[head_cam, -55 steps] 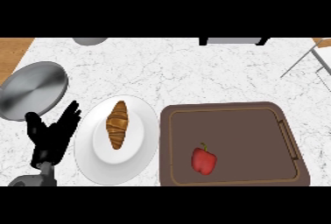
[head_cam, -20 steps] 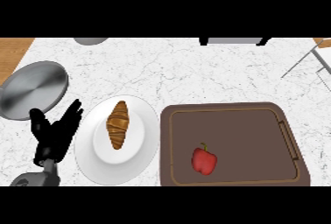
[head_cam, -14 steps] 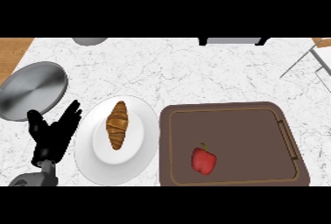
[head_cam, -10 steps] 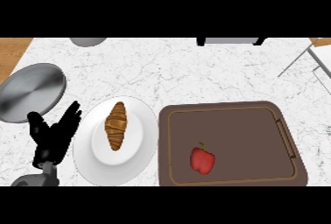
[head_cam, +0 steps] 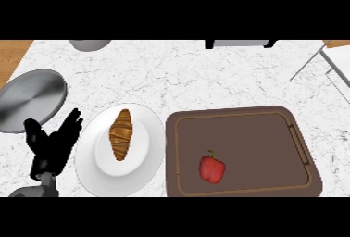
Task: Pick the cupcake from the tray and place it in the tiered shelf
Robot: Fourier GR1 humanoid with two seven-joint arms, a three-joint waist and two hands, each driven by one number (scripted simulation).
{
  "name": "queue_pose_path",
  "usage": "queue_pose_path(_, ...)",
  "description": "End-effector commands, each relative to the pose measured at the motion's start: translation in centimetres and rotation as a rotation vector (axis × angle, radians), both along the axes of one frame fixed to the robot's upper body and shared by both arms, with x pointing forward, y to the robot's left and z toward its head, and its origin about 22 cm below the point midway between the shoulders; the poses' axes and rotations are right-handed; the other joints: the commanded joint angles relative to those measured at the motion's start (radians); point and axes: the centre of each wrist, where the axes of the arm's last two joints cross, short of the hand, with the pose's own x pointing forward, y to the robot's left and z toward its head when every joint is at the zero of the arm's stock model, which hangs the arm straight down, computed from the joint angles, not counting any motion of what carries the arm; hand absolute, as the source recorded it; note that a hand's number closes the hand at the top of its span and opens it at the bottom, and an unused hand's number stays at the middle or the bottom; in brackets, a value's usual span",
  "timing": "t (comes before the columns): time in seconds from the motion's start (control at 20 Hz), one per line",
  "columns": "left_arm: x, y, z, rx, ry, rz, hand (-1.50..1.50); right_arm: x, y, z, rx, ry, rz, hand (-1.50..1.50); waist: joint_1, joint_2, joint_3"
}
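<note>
1. The black left hand (head_cam: pixel 51 143) shows at the lower left of the white marble counter (head_cam: pixel 184 78), fingers straight and spread, pointing up, holding nothing; its forearm is cut off by the lower edge.
2. A red bell pepper (head_cam: pixel 212 168) lies in the dark brown rectangular tray (head_cam: pixel 259 139), toward its near side.
3. Just left of the tray, a white round plate (head_cam: pixel 116 178) carries a brown croissant (head_cam: pixel 121 134).
4. A grey round metal lid (head_cam: pixel 31 99) is cut by the left edge.
5. A grey bowl (head_cam: pixel 89 44) and a dark object (head_cam: pixel 236 43) are cropped at the top.
6. A thin grey frame (head_cam: pixel 328 69) at the upper right is only partly visible; what it is cannot be told.
</note>
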Motion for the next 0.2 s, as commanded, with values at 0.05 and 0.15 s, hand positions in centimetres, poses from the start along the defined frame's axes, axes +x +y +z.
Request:
queue_pose_path(0.05, -1.3, 1.0, -1.1, 0.002, 0.061, 0.028, 0.0, -5.9, 2.7, -1.0, 0.057, -0.01, 0.036, -1.5, -0.016, 0.001, -0.005)
queue_pose_path(0.15, -2.0, 0.3, -1.3, 0.004, 0.061, 0.018, 0.0, -7.2, 3.8, -1.8, 0.042, -0.009, 0.04, -1.5, -0.003, 0.004, -0.005)
